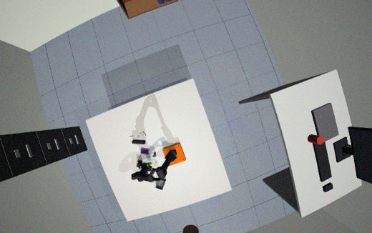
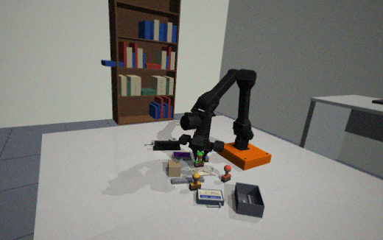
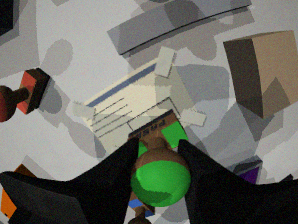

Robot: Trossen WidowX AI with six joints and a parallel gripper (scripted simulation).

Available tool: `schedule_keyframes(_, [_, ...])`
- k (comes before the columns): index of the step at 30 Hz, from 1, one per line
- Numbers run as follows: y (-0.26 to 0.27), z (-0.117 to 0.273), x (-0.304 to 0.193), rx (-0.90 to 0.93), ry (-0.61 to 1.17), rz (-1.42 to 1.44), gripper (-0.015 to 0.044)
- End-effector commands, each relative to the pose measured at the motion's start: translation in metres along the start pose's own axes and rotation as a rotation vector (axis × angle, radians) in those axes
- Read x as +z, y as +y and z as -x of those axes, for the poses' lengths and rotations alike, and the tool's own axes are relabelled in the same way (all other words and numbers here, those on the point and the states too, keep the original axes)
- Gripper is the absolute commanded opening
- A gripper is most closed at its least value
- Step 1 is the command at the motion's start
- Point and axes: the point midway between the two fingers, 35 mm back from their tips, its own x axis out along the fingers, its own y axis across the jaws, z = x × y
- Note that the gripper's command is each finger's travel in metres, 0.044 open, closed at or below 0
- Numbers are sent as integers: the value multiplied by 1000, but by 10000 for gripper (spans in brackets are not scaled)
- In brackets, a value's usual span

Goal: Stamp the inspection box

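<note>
The PASS stamp (image 2: 199, 163) (image 3: 159, 159), with a green knob and a wooden base lettered PASS, is upright between the fingers. My gripper (image 3: 158, 144) is shut on it, just below the knob. The cream card (image 2: 209, 171) (image 3: 122, 100) lies under and beyond the stamp, with pale tabs at its corners. The inspection box (image 3: 170, 98) is a thin outline on the card, partly hidden by the stamp base. Whether the base touches the card, and whether a print lies under it, I cannot tell. The purple ink pad (image 1: 144, 151) (image 2: 182, 154) (image 3: 248, 176) is beside the card.
A red-knobbed stamp (image 2: 226, 172) (image 3: 31, 91), a yellow-knobbed stamp (image 2: 195, 180) and a blue stamp (image 2: 207, 159) stand around the card. A wooden block (image 2: 174, 168) (image 3: 277, 72), a grey bar (image 2: 179, 181) (image 3: 150, 29), a labelled case (image 2: 210, 202) and a dark tray (image 2: 241, 210) are nearby.
</note>
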Motion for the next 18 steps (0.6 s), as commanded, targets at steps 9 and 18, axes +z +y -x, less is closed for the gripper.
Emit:
schedule_keyframes(9, [-1,19,1,1,-3,4,0])
schedule_keyframes(18, [-1,34,1,1,-3,4,0])
